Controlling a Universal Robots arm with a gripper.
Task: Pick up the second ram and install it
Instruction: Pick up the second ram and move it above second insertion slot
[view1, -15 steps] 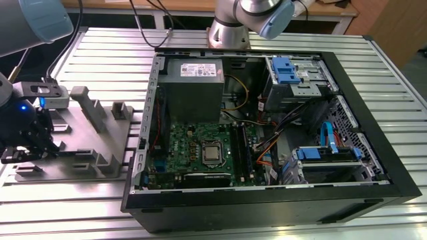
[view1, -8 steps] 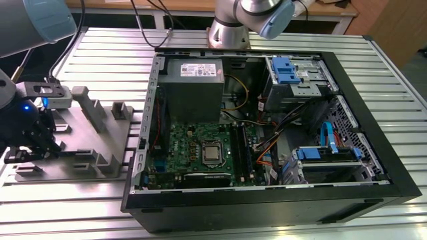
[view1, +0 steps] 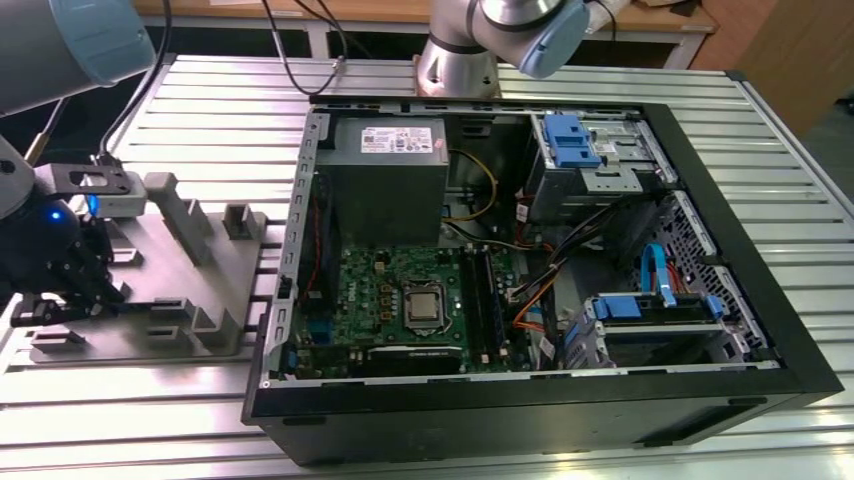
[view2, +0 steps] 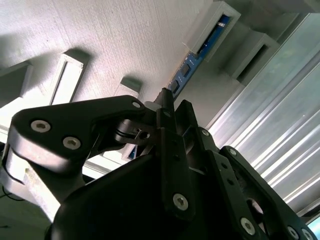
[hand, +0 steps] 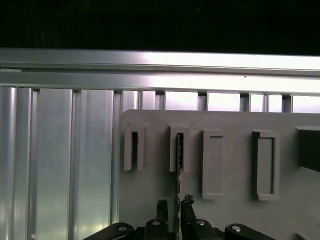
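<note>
Since the exterior view has the gripper (view1: 74, 295) way over at its left, all you get there is a dark lump down on the grey slotted holder (view1: 174, 275) on the aluminium table (view1: 134, 410). That's well apart from the open PC case (view1: 767, 310) and its green motherboard (view1: 387, 285).

The first wrist view is edge-on: the second ram (hand: 178, 165) is just a thin dark line standing in one holder slot, with the fingers (hand: 162, 207) on either side of the end sticking out. The second wrist view gives its flat side instead: bluish, with small dark chips.
</note>
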